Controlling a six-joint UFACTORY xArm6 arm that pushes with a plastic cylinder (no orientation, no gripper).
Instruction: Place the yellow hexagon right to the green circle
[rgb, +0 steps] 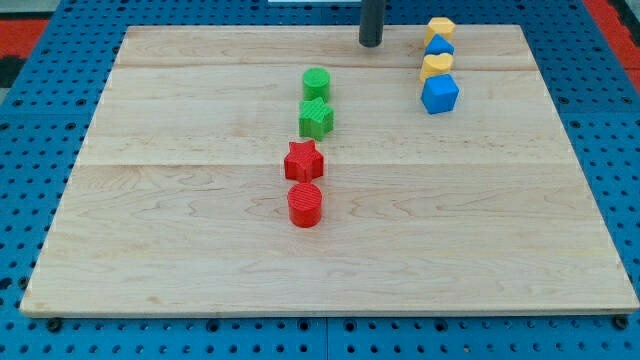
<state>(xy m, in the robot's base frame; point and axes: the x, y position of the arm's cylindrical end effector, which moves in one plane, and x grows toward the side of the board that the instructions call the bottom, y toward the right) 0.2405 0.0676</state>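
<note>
The yellow hexagon (439, 28) lies near the view's top right, at the top of a short column of blocks. The green circle (317, 82) sits near the middle top of the wooden board (150, 220). My tip (371, 43) is a dark rod end near the view's top edge, left of the yellow hexagon and up and right of the green circle. It touches no block.
Below the yellow hexagon are a small blue block (439, 46), a yellow heart-like block (436, 66) and a blue cube (440, 94). Below the green circle stand a green star (316, 118), a red star (303, 160) and a red circle (305, 204).
</note>
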